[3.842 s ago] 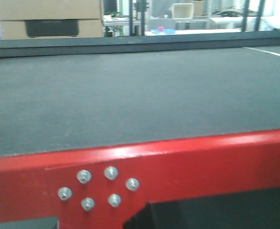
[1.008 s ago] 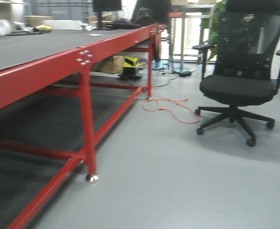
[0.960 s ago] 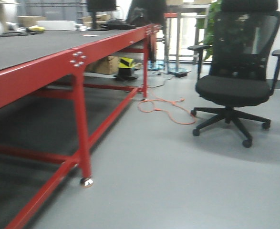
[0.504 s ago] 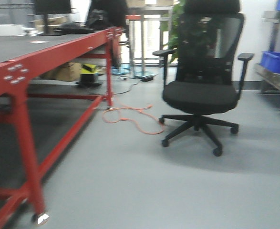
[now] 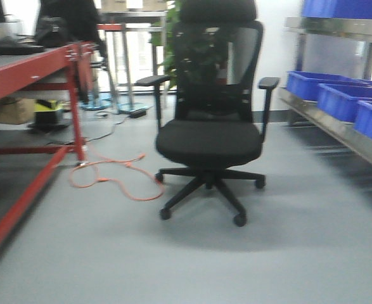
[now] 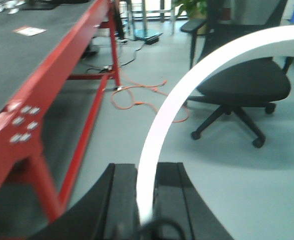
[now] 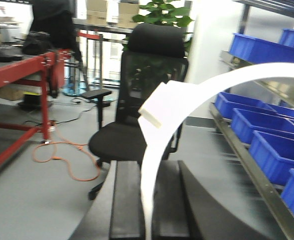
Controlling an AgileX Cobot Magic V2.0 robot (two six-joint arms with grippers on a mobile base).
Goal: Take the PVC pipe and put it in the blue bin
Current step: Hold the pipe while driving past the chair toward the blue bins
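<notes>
- left hand (image 6: 147, 171) clenched on the PVC pipe (image 6: 173, 102); its black fingers (image 6: 122, 192) press the pipe's lower part from either side
- from that grip the white pipe rises and bends in a long arc to the right, out of the left wrist view
- right hand (image 7: 148, 169) likewise clenched on a PVC pipe (image 7: 222, 85), which climbs between the fingers (image 7: 126, 200) and curves right; a pale flat end (image 7: 158, 107) shows near the bend; whether both hands hold one piece, I cannot tell
- blue bins (image 5: 338, 101) sit in a row on a metal shelf (image 5: 328, 130) at the right, well apart from the pipe
- black office chair (image 5: 210, 142) stands on the grey floor (image 5: 287, 253), between the shelf and the red bench (image 5: 21, 69)
- orange cable (image 5: 109, 183) lies looped on the floor beside the bench leg
</notes>
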